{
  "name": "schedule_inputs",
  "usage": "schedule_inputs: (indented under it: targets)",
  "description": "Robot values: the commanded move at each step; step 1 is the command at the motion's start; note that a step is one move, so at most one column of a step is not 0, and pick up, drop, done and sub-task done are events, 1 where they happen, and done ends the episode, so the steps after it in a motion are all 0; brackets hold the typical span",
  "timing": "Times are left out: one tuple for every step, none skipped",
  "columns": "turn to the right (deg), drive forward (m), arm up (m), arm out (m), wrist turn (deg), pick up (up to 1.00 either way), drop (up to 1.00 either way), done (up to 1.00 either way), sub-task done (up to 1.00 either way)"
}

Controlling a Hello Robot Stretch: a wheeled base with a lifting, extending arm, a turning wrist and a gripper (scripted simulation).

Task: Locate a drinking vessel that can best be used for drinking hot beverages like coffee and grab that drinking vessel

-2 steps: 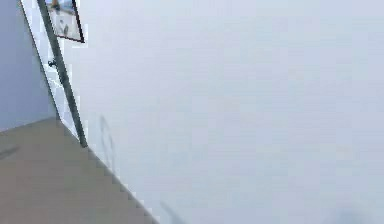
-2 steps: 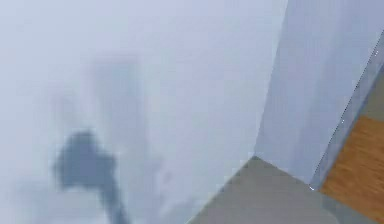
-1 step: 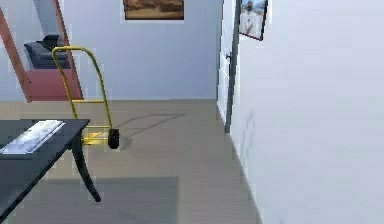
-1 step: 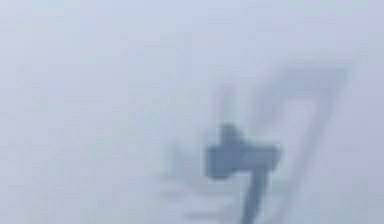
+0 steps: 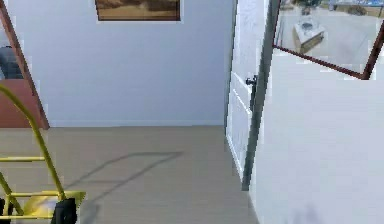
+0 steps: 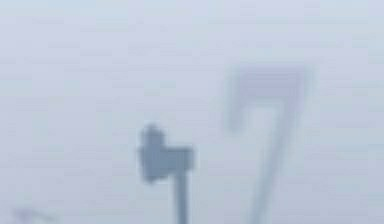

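While the gripper's grasp cannot be told, a yellow hand truck is standing left of the white door.

We've got a tan floor ahead now, and a yellow hand truck stands on it at the forward view's left

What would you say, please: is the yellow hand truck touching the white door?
Apart. The forward view shows bare floor between the yellow hand truck and the white door.
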Motion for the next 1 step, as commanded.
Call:
schedule_inputs:
  targets:
    - [-3.0,0.0,0.0,0.0,0.0,0.0,0.0,0.0,0.0]
